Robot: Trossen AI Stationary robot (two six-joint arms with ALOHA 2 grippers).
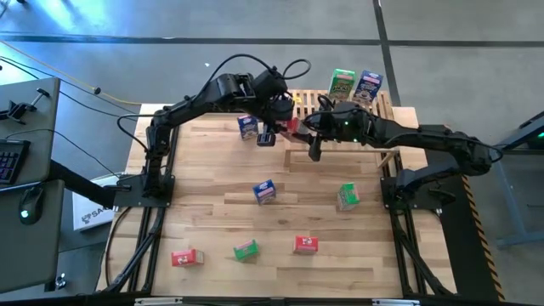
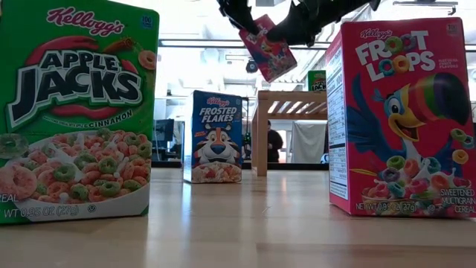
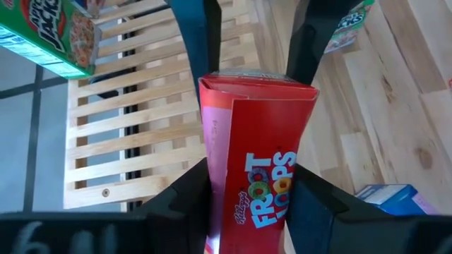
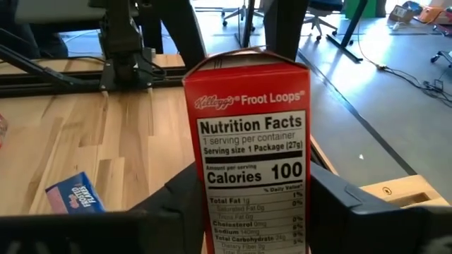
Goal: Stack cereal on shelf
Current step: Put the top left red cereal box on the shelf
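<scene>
Above the far table edge, both grippers clamp one red Froot Loops box (image 2: 268,48) in mid-air.

Left gripper (image 3: 251,187) and right gripper (image 4: 254,187) each close on opposite ends of the tilted box, held just beside the slatted shelf (image 1: 393,106). On the shelf stand a green box (image 1: 342,82) and a blue box (image 1: 369,85). Across the plank table (image 1: 212,183) lie six further boxes, among them a blue one (image 1: 264,192) near the centre and a green one (image 1: 347,196) to its right.
</scene>
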